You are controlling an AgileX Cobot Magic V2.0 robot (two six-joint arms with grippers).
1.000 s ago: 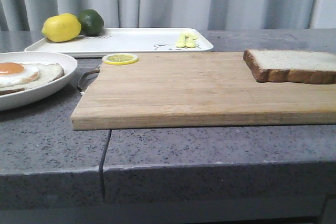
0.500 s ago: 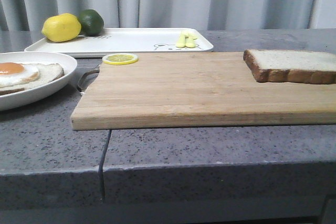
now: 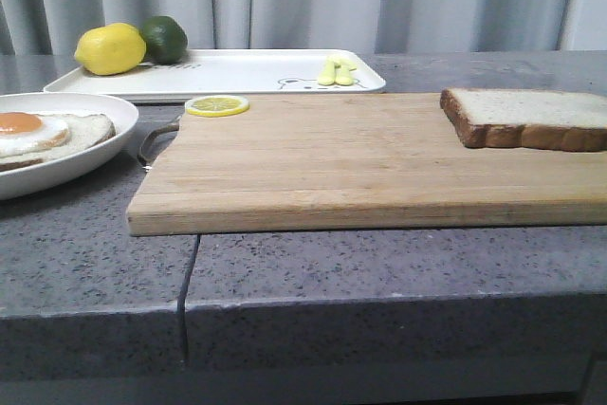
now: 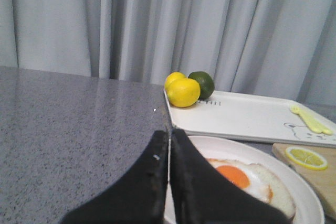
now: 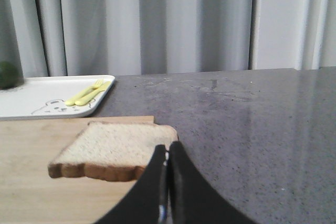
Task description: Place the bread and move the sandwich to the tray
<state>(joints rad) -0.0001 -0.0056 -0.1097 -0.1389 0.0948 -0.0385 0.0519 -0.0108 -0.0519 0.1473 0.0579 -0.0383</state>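
Right wrist view: right pincer (image 5: 167, 156) closed, empty, bread (image 5: 113, 150) just ahead on the board (image 5: 31, 171). Fingers should be parted before the crust is gripped. Left pincer (image 4: 169, 139), likewise closed, is held above the plate (image 4: 307, 205).

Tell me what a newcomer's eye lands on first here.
The big wooden board fills the middle, with the bread lying alone at its right end. At left, the sandwich with its orange yolk sits in a white plate. Behind, the tray holds a lemon and a lime.
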